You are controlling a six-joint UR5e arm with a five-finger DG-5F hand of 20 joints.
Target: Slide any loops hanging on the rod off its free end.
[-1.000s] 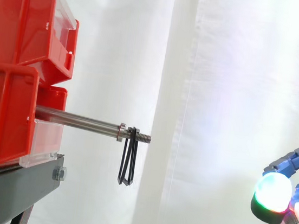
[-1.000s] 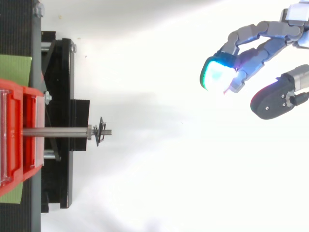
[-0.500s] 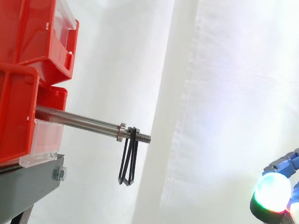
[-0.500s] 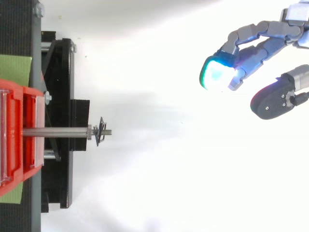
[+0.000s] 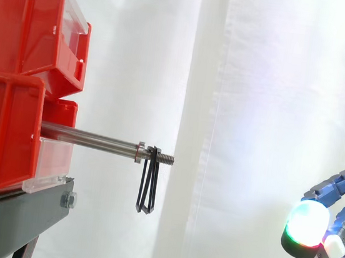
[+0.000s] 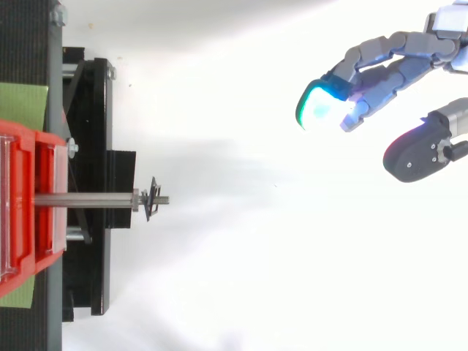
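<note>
Side view, lower left of frame: black stand [image 5: 14,216] carrying two stacked red bins [image 5: 18,28], with a bolt head [image 5: 68,200] on the stand's end. Steel rod [image 5: 89,138] pokes out of the lower bin, roughly level, pointing toward frame right. Near its tip sits a collar [image 5: 139,152], then a short threaded free end [image 5: 166,159]. Black loops [image 5: 147,186] hang on the rod just past the collar, on the threaded part, dangling straight down and bunched together; can't tell how many. Top view puts them left of centre as a small dark sliver across the rod tip. Hand [image 6: 395,67] is at upper right in the top view and lower right edge in the side view, well apart from rod and loops. Its fingers are loosely extended with the thumb spread away from them, holding nothing; one pad [image 5: 304,224] glows green-white. White curtain [image 5: 262,115] fills the back.
</note>
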